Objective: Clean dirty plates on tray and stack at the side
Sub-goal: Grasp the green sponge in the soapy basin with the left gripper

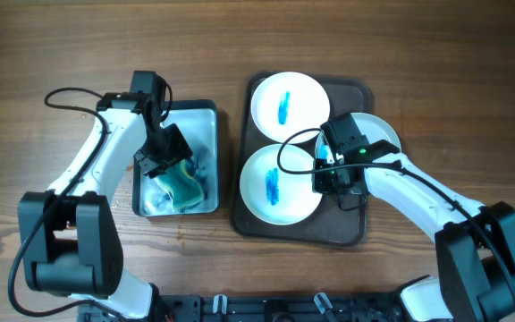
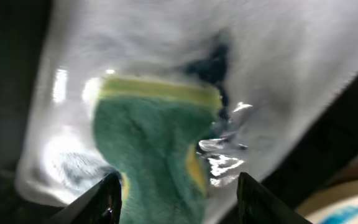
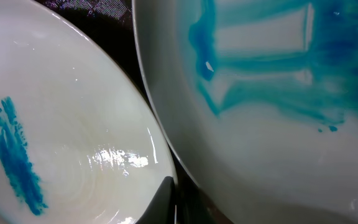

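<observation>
Left side:
- Left gripper down in dark-rimmed basin, on wooden table left of tray.
- Jaws apart, roughly half open.
- Green-and-yellow sponge between the fingers, lying in whitish foamy water.
- Left finger at the sponge's edge, right finger clear of it. Not clamped, so nothing held.
- Dark blue patch in the foam just past the sponge.

Right side:
- Right gripper low over the tray's right half, jaws closed.
- Sits right at the gap between near plate and right plate.
- Cannot tell from wrist view whether a rim is pinched. Only dark fingertips visible at the bottom edge.

Plates, all three on the dark brown tray:
- Far plate at the tray's back left, short blue streak in the middle.
- Near plate at front left, also one blue streak. Just beside the far plate.
- Right plate at the tray's right edge, mostly hidden under the right arm in overhead.
- Wrist view shows a broad, washed-out blue smear across the right plate.
- Its rim just beside the near plate's rim. Touching or not, cannot tell.
- No stack at the side yet.
</observation>
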`<control>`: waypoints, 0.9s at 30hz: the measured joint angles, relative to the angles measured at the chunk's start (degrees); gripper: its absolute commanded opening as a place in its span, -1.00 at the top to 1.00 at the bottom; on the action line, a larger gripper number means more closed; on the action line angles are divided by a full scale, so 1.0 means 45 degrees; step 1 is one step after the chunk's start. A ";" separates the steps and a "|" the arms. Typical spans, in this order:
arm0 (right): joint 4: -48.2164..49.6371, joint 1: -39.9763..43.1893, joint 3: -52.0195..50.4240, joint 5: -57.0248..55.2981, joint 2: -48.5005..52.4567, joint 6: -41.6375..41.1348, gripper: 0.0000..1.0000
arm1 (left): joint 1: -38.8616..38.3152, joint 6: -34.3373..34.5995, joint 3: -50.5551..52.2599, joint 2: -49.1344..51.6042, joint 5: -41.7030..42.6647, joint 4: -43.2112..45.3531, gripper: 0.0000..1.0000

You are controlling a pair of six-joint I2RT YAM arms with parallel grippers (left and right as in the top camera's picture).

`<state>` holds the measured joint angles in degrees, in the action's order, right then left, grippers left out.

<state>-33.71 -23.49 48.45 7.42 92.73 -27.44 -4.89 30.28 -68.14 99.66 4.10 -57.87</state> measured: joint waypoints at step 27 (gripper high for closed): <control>-0.0005 0.0000 0.0000 -0.0005 0.0000 0.0000 0.88 | 0.0000 -0.0253 -0.0913 0.0296 -0.0495 -0.0267 -0.11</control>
<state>-33.74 -23.49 48.45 7.40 92.73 -27.44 -4.89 29.15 -72.25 100.99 1.87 -59.07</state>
